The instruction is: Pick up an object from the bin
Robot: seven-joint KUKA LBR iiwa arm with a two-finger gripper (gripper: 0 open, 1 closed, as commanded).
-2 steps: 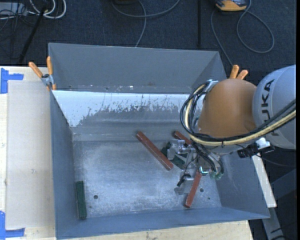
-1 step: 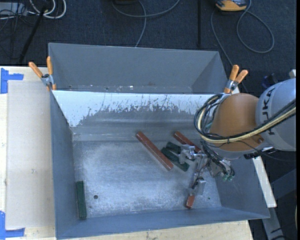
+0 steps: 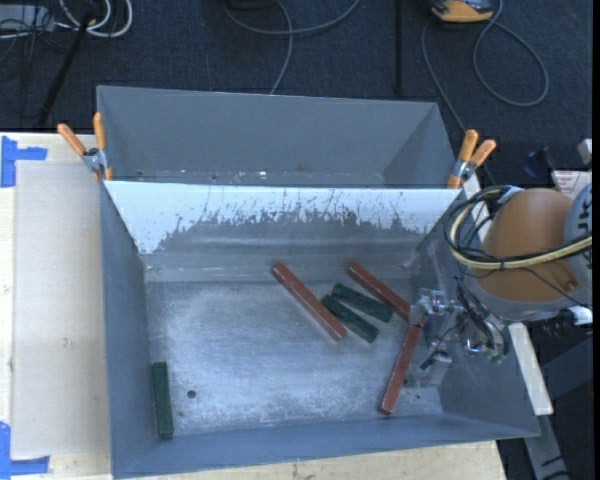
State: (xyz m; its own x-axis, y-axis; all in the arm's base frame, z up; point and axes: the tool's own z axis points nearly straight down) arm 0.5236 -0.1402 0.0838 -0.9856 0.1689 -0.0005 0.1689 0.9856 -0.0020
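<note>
The tool [image 3: 442, 336] sits by a brown stick [image 3: 400, 368] — it looks stiff and light; grab its middle. Open or closed — cannot tell.

I take this for a robotics lab rather than a home or a shop. A plain grey metal bin [image 3: 270, 138] sits below my camera, dark carpet [image 3: 190, 53] runs behind it with loose cables [image 3: 108, 10] trailing across, and my arm's orange wrist cover [image 3: 528, 243], hung with its own cable loops [image 3: 467, 218], leans in from the right
</note>
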